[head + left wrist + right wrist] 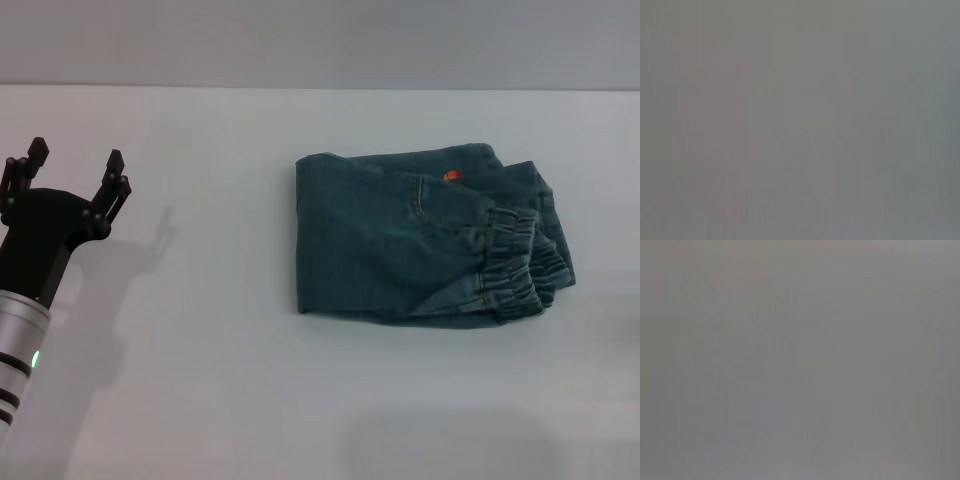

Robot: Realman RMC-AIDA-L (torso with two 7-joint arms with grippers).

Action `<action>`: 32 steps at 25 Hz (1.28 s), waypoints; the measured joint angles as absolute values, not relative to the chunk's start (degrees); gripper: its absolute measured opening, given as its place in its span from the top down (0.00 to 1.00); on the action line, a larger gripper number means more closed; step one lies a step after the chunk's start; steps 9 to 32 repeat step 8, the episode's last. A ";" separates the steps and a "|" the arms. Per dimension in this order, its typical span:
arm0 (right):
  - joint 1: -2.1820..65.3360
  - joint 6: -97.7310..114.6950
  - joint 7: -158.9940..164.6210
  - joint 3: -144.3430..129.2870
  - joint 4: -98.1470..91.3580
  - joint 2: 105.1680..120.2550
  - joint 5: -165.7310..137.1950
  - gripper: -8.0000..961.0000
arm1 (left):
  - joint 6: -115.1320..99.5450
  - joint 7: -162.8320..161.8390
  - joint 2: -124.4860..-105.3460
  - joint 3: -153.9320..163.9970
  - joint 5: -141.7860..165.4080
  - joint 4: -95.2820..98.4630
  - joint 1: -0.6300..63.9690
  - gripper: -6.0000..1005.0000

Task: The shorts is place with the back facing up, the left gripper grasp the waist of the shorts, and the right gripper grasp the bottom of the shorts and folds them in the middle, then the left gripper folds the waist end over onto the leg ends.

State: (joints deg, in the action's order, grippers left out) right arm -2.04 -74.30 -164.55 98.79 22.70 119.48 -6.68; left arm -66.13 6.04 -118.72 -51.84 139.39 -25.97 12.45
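The blue denim shorts (400, 240) lie folded into a compact bundle on the white table (200, 380), right of centre. The puckered elastic waist (510, 265) rests on top at the bundle's right side, over the leg ends. A small orange ball print (451, 177) shows near the far edge. My left gripper (76, 170) hovers at the far left, well away from the shorts, open with nothing between its fingers. The right gripper is out of view. Both wrist views show only plain grey.
A pale wall runs behind the table's far edge (320, 87). Bare white tabletop lies between the left gripper and the shorts and along the near side.
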 joint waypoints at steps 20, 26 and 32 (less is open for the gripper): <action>-1.53 -74.35 -164.54 98.80 22.15 119.38 -6.61 0.35 | -69.46 4.68 -118.83 -51.31 139.39 -26.24 11.12 0.17; -1.53 -74.35 -164.54 98.80 22.15 119.38 -6.61 0.35 | -69.46 4.68 -118.83 -51.31 139.39 -26.24 11.12 0.17; -1.53 -74.35 -164.54 98.80 22.15 119.38 -6.61 0.35 | -69.46 4.68 -118.83 -51.31 139.39 -26.24 11.12 0.17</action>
